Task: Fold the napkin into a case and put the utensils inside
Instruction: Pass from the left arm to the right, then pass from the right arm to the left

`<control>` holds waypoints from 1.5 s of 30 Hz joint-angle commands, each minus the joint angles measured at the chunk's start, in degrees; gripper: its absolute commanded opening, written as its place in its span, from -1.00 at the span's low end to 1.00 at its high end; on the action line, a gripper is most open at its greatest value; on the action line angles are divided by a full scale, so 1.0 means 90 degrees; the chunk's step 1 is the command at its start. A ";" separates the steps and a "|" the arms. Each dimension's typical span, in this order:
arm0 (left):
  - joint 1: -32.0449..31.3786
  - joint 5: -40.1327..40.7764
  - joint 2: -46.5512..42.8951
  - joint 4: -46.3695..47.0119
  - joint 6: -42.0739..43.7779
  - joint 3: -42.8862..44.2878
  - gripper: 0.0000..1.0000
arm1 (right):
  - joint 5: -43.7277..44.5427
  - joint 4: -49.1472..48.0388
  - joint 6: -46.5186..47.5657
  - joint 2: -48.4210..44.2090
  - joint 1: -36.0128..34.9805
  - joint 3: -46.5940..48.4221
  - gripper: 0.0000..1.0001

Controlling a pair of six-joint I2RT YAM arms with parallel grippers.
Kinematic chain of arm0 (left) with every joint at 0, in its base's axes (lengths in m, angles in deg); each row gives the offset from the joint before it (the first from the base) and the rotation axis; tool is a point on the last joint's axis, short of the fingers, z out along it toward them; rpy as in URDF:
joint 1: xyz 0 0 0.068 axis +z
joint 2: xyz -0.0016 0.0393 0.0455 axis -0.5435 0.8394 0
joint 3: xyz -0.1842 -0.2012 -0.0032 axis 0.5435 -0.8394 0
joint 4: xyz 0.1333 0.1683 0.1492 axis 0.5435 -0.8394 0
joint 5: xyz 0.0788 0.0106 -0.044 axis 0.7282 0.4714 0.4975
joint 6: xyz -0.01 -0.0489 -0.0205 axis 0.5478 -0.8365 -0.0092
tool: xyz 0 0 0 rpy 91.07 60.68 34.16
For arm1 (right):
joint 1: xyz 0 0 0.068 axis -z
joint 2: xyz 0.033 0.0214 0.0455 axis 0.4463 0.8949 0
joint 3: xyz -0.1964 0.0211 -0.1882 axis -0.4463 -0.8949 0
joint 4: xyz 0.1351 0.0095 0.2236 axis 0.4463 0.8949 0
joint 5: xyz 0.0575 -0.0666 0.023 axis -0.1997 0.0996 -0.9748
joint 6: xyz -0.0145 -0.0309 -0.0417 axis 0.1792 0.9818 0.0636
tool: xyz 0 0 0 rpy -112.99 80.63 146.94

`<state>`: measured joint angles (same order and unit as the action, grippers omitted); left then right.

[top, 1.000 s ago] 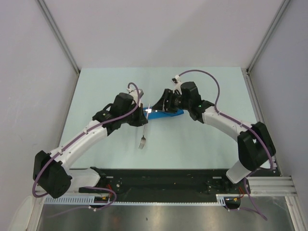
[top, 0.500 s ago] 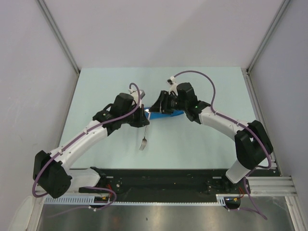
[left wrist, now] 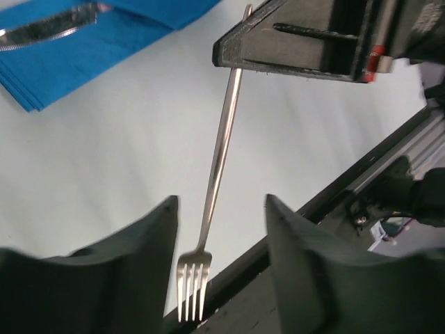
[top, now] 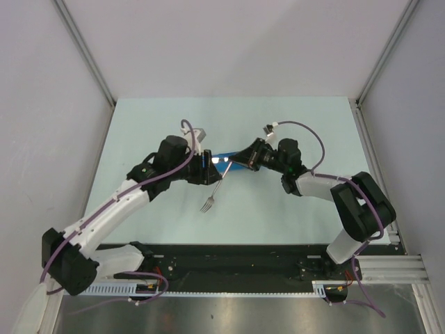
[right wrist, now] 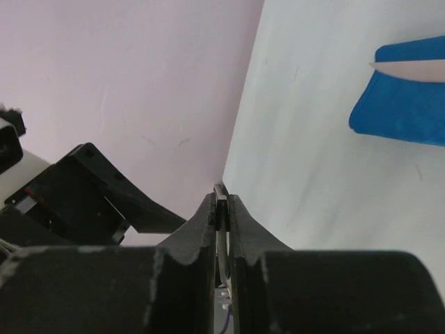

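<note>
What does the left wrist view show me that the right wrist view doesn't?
Only the left wrist view: the fork's full length down to its tines, seen between the open fingers of the left end effector.

Only the right wrist view: the right end effector seen from behind, its two fingers pressed shut on the fork's handle; the tines are hidden there.

Both: the fork, the right end effector holding it, and the folded blue napkin with another silver utensil on it, on the pale table.
</note>
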<state>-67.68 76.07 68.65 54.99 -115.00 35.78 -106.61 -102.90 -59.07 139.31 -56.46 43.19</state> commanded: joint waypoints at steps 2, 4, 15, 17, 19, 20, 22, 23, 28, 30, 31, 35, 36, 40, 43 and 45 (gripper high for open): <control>0.0044 0.0114 -0.1240 0.0574 -0.0923 -0.0715 0.57 | 0.0685 -0.2537 -0.1215 -0.0465 0.0281 -0.0751 -0.98; 0.0064 -0.0275 -0.1486 0.0935 -0.1391 -0.1415 0.60 | 0.0911 -0.2576 -0.1195 -0.0699 0.0379 -0.1064 -0.99; 0.0210 -0.0991 -0.2356 0.2011 -0.3032 -0.3108 0.44 | 0.1127 -0.2909 -0.1215 -0.1072 0.0692 -0.1544 -0.99; 0.0288 -0.1000 -0.2590 0.2225 -0.3199 -0.3245 0.37 | 0.1117 -0.2919 -0.1215 -0.1110 0.0701 -0.1592 -0.99; 0.0463 -0.1146 -0.2843 0.2488 -0.3502 -0.3470 0.28 | 0.1146 -0.2919 -0.1195 -0.1149 0.0692 -0.1631 -0.98; 0.0532 -0.1166 -0.2941 0.2538 -0.3609 -0.3529 0.25 | 0.1166 -0.2919 -0.1195 -0.1179 0.0692 -0.1680 -0.99; 0.0737 -0.1244 -0.3107 0.2753 -0.4019 -0.3773 0.19 | 0.1176 -0.2928 -0.1195 -0.1198 0.0692 -0.1710 -0.99; 0.0815 -0.1264 -0.3282 0.3034 -0.4184 -0.3880 0.16 | 0.1166 -0.2938 -0.1215 -0.1208 0.0692 -0.1710 -0.99; 0.1196 -0.1556 -0.3382 0.3924 -0.5016 -0.4350 0.02 | 0.1166 -0.2997 -0.1244 -0.1189 0.0692 -0.1671 -0.99; 0.1206 -0.1664 -0.3168 0.4149 -0.5094 -0.4292 -0.01 | 0.1166 -0.3016 -0.1244 -0.1150 0.0692 -0.1671 -0.99; 0.1206 -0.1751 -0.3109 0.4208 -0.5104 -0.4272 -0.03 | 0.1175 -0.3055 -0.1273 -0.1150 0.0701 -0.1671 -0.99; 0.1206 -0.1801 -0.2972 0.4345 -0.5192 -0.4223 -0.10 | 0.1185 -0.3143 -0.1312 -0.1072 0.0672 -0.1680 -0.98; 0.1206 -0.1820 -0.2952 0.4423 -0.5211 -0.4213 -0.10 | 0.1195 -0.3211 -0.1332 -0.1043 0.0672 -0.1690 -0.98; 0.1206 -0.1820 -0.2864 0.4491 -0.5231 -0.4213 -0.31 | 0.1215 -0.3280 -0.1362 -0.1013 0.0614 -0.1661 -0.97; 0.1216 -0.1840 -0.2631 0.4580 -0.5086 -0.4126 -0.75 | 0.1292 -0.3280 -0.1352 -0.1003 0.0575 -0.1719 -0.95; 0.1216 -0.1928 -0.2310 0.4424 -0.4910 -0.3843 -0.93 | 0.1283 -0.3270 -0.1342 -0.0984 0.0594 -0.1720 -0.85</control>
<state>-57.15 60.47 44.28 92.98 -160.96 -2.91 -96.49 -127.53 -70.83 130.52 -50.84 27.63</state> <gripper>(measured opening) 0.109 0.114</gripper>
